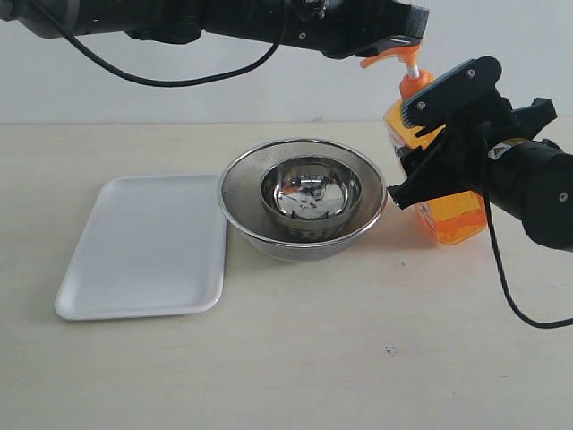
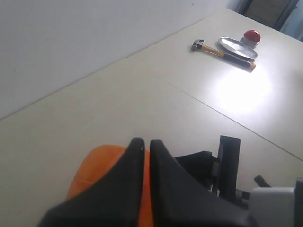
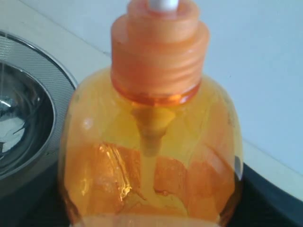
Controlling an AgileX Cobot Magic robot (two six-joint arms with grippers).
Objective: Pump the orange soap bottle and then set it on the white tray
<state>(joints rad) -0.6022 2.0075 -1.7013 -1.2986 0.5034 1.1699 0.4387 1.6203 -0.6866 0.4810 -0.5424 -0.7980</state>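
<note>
The orange soap bottle [image 1: 452,219] is held tilted above the right of the table beside the bowls, with its white stem and orange pump head [image 1: 391,55] up. My right gripper [image 1: 431,143] is shut on the bottle's body from the side. In the right wrist view the bottle [image 3: 151,142] fills the frame, with dark fingers at both lower edges. My left gripper [image 1: 407,34] reaches across from the left and sits right over the pump head. It is shut, its fingertips [image 2: 137,144] together above the orange pump head [image 2: 102,165]. The white tray [image 1: 143,246] lies flat at the left.
Two nested steel bowls [image 1: 303,193] sit in the middle between tray and bottle, and a bowl rim [image 3: 28,118] lies close beside the bottle. On a farther table lie a hammer [image 2: 210,48], a steel plate [image 2: 238,47] and a red object [image 2: 252,35].
</note>
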